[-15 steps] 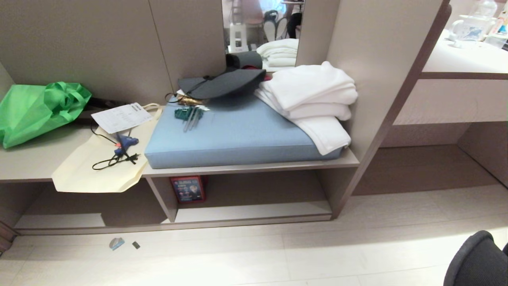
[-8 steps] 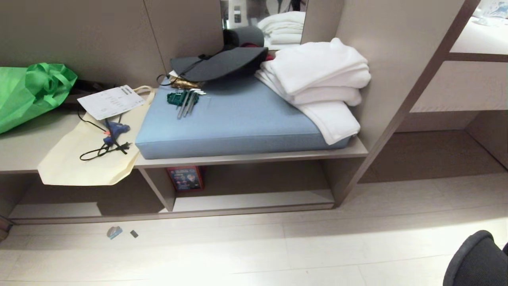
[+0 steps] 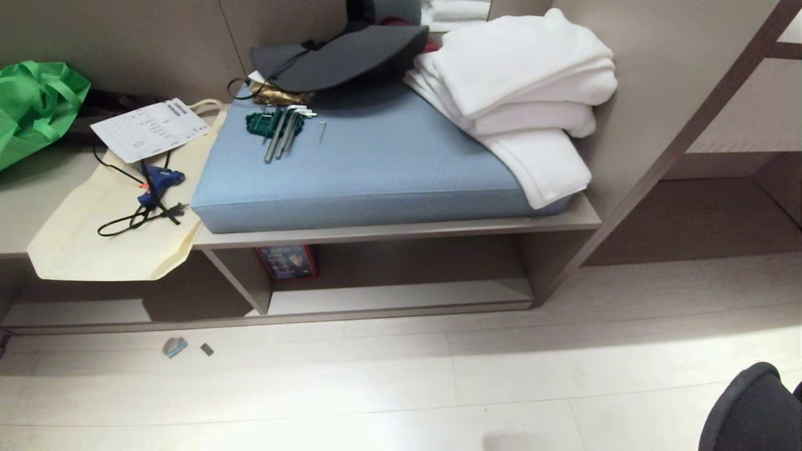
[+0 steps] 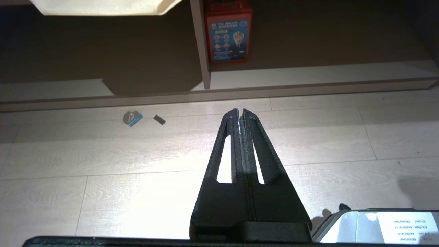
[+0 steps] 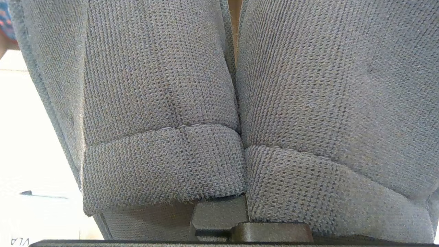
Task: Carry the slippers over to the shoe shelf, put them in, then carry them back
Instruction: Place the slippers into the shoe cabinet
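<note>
Pale plank floor (image 3: 514,382) in front, low taupe shelving behind. Nearest, at the head view's lower right corner, a dark rounded toe of the slippers (image 3: 749,410). Only in the right wrist view: right end effector (image 5: 219,219) pressed shut on two grey-blue knit slippers, side by side, filling the frame. Only in the left wrist view: left end effector (image 4: 239,113) pressed together, empty, above the floor. Two small scraps (image 3: 175,346) on the floor. Beyond, the shoe shelf (image 3: 401,294), holding one red box (image 3: 286,262). Above, one blue cushion (image 3: 376,169), folded white towels (image 3: 526,94), one black hat (image 3: 338,56).
</note>
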Tool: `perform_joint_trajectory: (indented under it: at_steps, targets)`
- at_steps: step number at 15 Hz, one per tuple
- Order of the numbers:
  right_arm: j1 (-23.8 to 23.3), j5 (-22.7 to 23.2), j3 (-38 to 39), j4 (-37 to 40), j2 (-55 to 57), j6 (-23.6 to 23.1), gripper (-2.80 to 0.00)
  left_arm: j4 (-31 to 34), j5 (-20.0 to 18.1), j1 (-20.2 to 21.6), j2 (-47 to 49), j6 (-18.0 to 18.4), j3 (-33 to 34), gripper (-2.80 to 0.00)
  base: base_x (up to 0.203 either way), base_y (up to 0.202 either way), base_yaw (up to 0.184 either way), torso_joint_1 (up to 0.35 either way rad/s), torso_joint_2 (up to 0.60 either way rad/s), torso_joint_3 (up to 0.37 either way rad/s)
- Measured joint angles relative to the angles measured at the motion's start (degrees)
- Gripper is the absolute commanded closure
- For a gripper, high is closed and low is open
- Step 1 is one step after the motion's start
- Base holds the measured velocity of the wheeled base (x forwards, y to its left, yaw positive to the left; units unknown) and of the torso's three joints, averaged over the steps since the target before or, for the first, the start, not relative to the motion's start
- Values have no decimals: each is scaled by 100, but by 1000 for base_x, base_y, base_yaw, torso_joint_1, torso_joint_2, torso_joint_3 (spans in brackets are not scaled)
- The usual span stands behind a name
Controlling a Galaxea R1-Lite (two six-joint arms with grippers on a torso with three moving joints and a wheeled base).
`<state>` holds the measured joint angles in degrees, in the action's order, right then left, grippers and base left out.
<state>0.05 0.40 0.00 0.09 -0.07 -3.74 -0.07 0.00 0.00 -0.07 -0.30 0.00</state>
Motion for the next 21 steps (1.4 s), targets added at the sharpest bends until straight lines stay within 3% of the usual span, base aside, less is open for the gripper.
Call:
perform_joint_trajectory:
  at_steps: [21]
  targets:
    - [0,-7,0,1,0,79,0,0,0,0,0,-29,0,0,0,0,0,3,3,-198]
